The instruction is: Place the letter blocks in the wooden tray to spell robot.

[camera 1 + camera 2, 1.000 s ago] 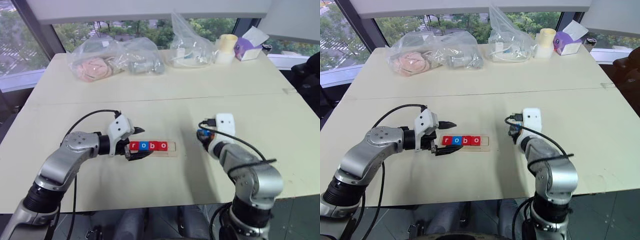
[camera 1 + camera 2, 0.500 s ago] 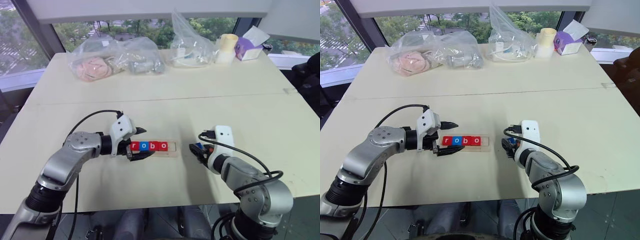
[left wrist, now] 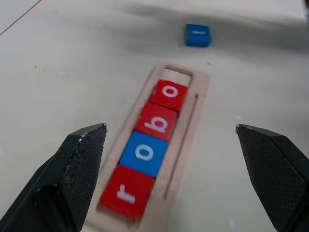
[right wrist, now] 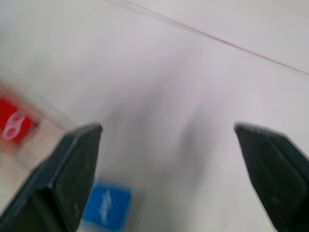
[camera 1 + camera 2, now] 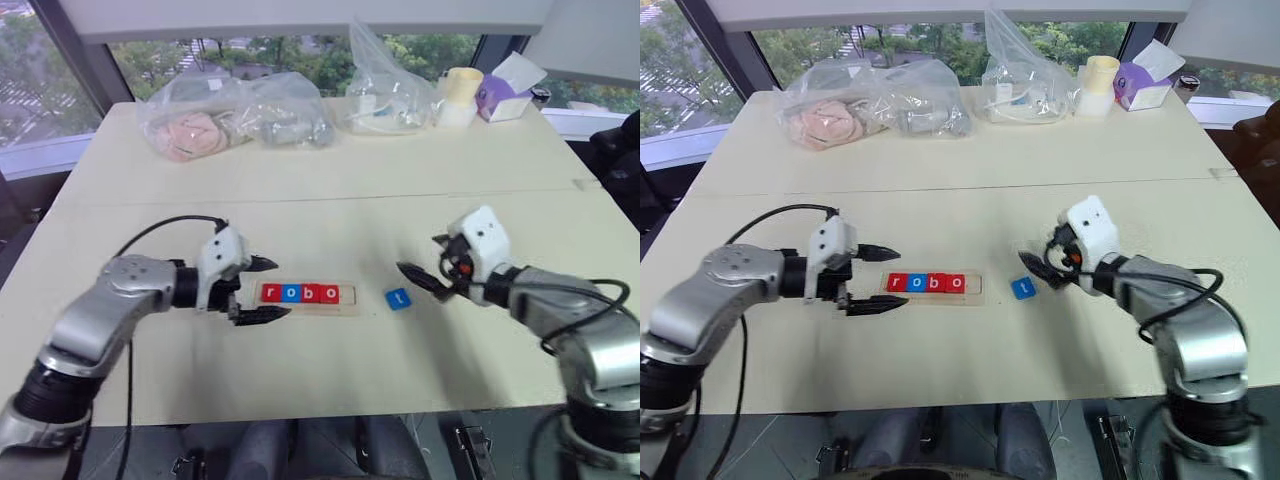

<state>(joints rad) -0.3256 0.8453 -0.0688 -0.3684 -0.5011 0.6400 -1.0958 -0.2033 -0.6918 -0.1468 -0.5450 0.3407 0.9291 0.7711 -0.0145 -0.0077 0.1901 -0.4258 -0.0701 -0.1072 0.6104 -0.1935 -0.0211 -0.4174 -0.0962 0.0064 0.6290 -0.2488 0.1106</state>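
Wooden tray (image 3: 186, 140): pale wood. Letter blocks (image 3: 145, 152) in tray: red "r", blue "o", red "b", red "o", white lettering. Loose "t" block (image 5: 398, 298): blue, white letter. Desk (image 5: 320, 215): cream. Tool fingers (image 3: 72, 174): black, textured.

Both eye views look forward and steeply down from the robot's head across the whole desk (image 5: 330, 210), out to the windows behind it, and share almost the same scene, the right eye slightly offset. The left wrist view sits low and close, looking along the wooden tray (image 3: 186, 135) from its "r" end toward the blue tile (image 3: 198, 35). The right wrist view looks down from near that same blue tile (image 4: 106, 205), with the tray's end at the frame's edge
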